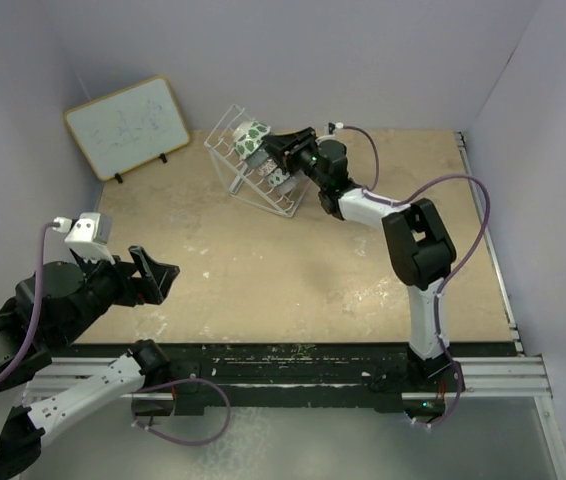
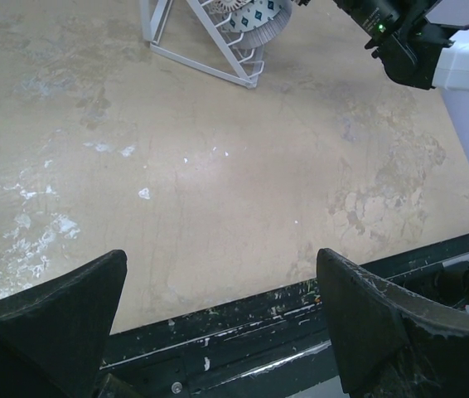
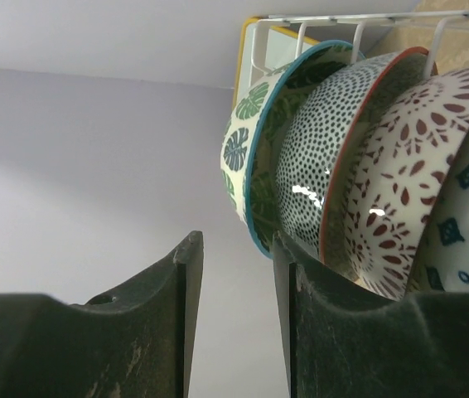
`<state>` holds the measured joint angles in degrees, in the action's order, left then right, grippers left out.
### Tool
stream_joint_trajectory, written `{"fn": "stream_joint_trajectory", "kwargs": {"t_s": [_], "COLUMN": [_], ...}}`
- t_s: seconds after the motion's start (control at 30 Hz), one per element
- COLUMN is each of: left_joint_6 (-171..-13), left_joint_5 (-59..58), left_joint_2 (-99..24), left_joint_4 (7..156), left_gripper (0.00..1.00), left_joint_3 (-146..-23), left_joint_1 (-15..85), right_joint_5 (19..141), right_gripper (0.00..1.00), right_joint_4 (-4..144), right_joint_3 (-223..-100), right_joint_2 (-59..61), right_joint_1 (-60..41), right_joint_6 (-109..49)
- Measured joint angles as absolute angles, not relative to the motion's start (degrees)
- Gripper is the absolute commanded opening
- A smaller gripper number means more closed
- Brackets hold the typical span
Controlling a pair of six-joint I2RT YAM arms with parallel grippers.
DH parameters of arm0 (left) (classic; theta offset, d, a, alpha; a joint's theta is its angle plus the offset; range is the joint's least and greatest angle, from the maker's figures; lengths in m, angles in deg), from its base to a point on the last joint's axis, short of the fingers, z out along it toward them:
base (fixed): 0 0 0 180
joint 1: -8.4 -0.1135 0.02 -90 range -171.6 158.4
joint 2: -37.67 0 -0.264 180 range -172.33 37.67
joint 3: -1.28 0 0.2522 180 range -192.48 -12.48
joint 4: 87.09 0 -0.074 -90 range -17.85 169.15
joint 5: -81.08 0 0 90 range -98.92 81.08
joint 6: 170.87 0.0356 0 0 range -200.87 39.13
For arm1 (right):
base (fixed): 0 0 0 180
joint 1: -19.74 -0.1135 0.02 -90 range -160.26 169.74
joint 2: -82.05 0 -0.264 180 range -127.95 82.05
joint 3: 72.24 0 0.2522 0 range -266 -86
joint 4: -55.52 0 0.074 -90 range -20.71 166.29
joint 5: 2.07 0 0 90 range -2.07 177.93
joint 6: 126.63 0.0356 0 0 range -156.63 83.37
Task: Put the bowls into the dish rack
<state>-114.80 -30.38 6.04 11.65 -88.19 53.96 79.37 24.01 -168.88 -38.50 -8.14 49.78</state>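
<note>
Right gripper (image 3: 236, 247), jaws narrowly parted and empty, sits close beside the green-and-white leaf-patterned ceramic bowl (image 3: 239, 153) standing outermost in the white wire dish rack (image 3: 301, 26); careless withdrawal could snag its rim, toppling it.

Framed whiteboard (image 1: 128, 127) leaned on small dark feet at 10 o'clock, near the wall. Tan tabletop (image 1: 263, 270) was scuffed, with white flecks.

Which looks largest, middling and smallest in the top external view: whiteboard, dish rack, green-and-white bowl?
1. whiteboard, only slightly ahead
2. dish rack, nearly alike in spread, so these two are unsure
3. green-and-white bowl, clearly smallest
</note>
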Motion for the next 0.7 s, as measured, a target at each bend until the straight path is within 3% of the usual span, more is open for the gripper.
{"fn": "stream_joint_trajectory", "kwargs": {"t_s": [0.4,0.57,0.7], "left_joint_6": [-116.7,-117.6,-117.8], "left_joint_5": [-30.4,-30.4,-30.1], "left_joint_2": [4.9,3.3,1.9], "left_joint_4": [10.9,10.9,11.2], "left_gripper": [0.99,0.99,0.99], "left_joint_3": [-88.2,-87.8,-87.2], "left_joint_1": [54.2,54.2,54.2], "right_joint_5": [79.9,81.1,82.7], "right_gripper": [0.46,0.66,0.88], "right_joint_4": [28.0,37.2,47.5], "right_joint_3": [-157.5,-156.5,-156.6], "right_joint_2": [-26.4,-18.5,-12.1], "right_joint_1": [-8.1,-8.1,-8.1], "right_joint_6": [45.3,38.4,30.6]}}
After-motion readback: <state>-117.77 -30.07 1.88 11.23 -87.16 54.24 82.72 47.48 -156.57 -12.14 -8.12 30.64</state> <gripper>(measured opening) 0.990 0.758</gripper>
